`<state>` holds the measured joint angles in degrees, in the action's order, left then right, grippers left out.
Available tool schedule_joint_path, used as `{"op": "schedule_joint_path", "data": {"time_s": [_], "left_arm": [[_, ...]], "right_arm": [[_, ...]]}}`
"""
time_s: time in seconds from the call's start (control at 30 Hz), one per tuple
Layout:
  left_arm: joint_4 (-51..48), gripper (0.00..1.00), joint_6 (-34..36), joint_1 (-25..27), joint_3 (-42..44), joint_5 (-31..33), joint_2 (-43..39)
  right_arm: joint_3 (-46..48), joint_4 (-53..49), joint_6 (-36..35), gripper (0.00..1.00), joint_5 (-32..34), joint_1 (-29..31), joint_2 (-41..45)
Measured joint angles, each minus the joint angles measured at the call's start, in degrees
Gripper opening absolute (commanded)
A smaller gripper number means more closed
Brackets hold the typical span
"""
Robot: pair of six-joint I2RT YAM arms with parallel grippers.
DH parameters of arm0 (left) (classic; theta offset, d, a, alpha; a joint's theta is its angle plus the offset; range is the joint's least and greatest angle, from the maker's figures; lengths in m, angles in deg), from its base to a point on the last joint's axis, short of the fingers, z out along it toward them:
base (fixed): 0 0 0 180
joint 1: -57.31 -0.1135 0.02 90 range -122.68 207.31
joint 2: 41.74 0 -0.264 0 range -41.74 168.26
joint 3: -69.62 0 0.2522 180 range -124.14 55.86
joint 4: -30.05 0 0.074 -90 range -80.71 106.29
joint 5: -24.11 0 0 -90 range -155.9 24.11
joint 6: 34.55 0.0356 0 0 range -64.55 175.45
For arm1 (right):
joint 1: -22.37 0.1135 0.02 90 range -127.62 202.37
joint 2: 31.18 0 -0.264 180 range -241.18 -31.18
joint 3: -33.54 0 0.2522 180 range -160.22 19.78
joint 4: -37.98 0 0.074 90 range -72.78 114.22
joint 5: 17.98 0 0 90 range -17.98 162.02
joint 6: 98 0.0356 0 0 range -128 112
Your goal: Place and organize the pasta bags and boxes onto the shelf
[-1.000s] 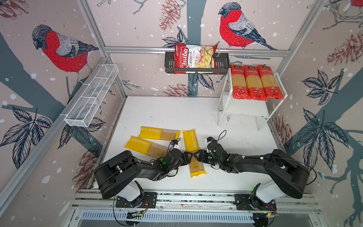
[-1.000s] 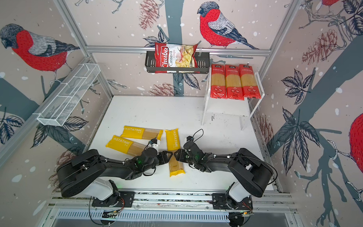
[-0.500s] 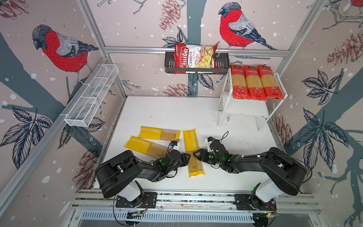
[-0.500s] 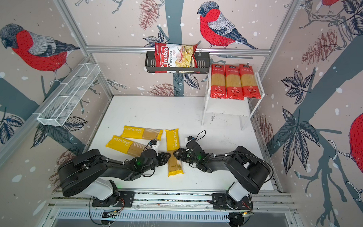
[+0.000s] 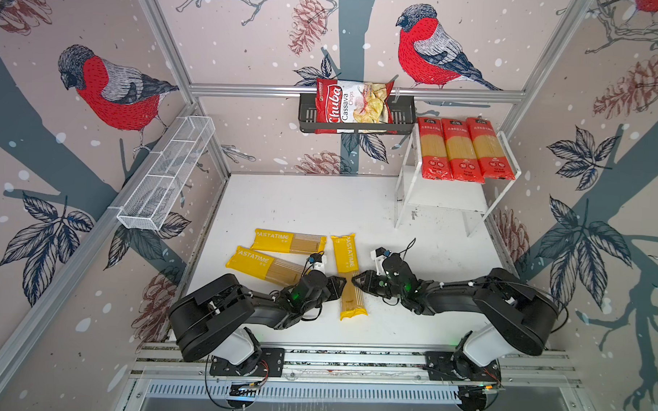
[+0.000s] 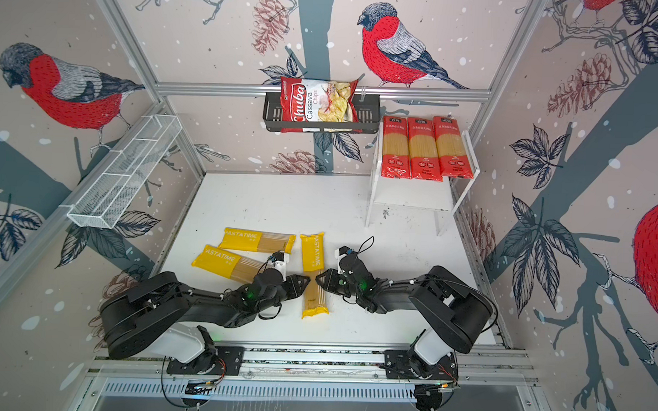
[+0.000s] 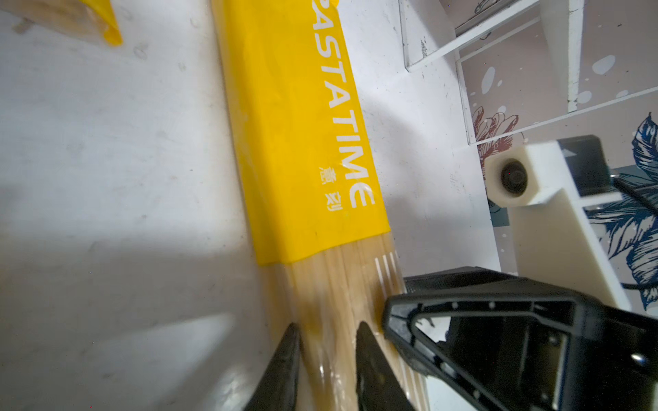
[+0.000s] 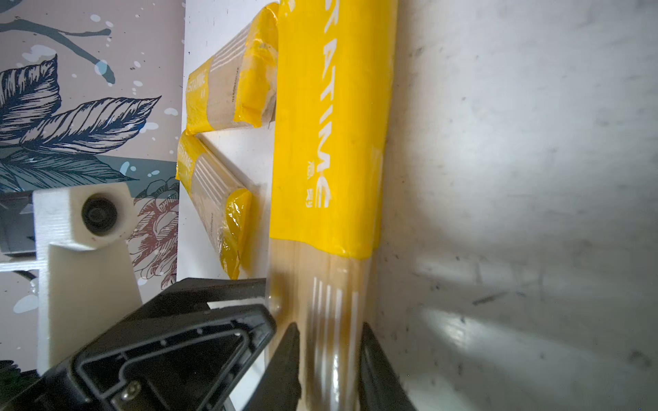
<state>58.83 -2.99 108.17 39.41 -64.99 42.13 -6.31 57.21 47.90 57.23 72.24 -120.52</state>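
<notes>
Room: bird-and-pinecone wallpaper surrounds your scuffed white tabletop.
First pack: the yellow-ended spaghetti pack, printed "PASTATIME", lies flat between your arms.
Left gripper: your left gripper is part open at its clear middle.
Right gripper: your right gripper is closing on the same stretch from the opposite side.
Neighbours: the second yellow pack and third yellow pack, both "PASTATIME", lie just left.
Shelf: the white two-tier shelf stands back right; three red-ended packs with Chinese text lie on top.
Walls: the "Chuba Cassava Chips" bag sits in the black basket; a white mesh basket hangs left.
</notes>
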Motion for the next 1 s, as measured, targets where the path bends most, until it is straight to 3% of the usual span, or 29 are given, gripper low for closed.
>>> {"op": "schedule_joint_path", "data": {"time_s": [0.43,0.73,1.0], "left_arm": [[-4.9,0.44,2.9,-0.2,-3.0,-1.4,-5.7],[-12.0,0.55,3.8,-1.1,-3.3,0.7,-8.2],[-13.9,0.54,4.9,-1.2,-3.2,1.8,-5.6]], "right_arm": [[0.0,1.6,0.1,0.18,-0.6,-1.5,3.1],[-2.2,-5.6,-0.7,0.53,1.2,-1.9,4.5],[-4.4,-13.8,-2.2,0.59,2.8,-1.9,3.8]]}}
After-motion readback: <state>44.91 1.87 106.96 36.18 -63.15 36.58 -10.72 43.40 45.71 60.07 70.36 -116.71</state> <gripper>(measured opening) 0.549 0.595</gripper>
